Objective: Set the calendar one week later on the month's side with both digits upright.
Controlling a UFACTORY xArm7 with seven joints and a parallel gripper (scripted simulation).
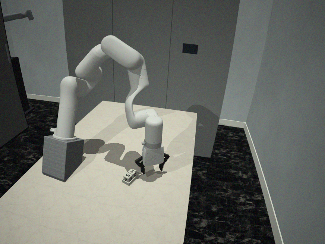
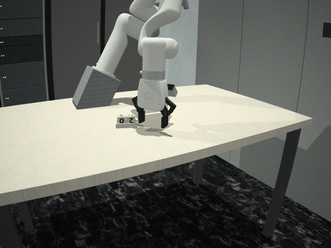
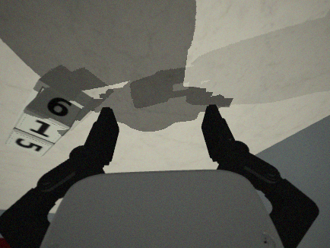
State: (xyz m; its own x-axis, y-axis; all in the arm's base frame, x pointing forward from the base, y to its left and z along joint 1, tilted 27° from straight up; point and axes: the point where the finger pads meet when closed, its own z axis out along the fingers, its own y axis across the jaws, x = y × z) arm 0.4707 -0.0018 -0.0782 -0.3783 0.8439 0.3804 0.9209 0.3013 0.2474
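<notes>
Looking at it from the exterior view, the nearest thing is the pale counter (image 1: 104, 210) (image 2: 80, 149) (image 3: 266, 38), front edge first. The end effector (image 1: 151, 171) (image 2: 152, 124) (image 3: 160, 117) points down just above it, fingers spread wide apart with nothing between them. Right beside one finger is the little calendar tray (image 1: 126, 183) (image 2: 126, 126) (image 3: 30, 100), flat on the counter, with both cubes sitting in it side by side. The cube closer to the fingers (image 1: 132, 172) (image 2: 130, 118) has a 1 on top and a 6 on its end; the other cube (image 1: 128, 177) (image 2: 121, 119) (image 3: 30, 144) has a 5 up. Their long side reads 0 and, pretty sure, 2, though the digits are tiny there. Further back, the white arm (image 1: 122, 52) (image 2: 153, 55) rises from a grey block (image 1: 53, 157) (image 2: 97, 90), and tall grey panels (image 1: 196, 78) (image 2: 267, 40) stand behind the counter.
</notes>
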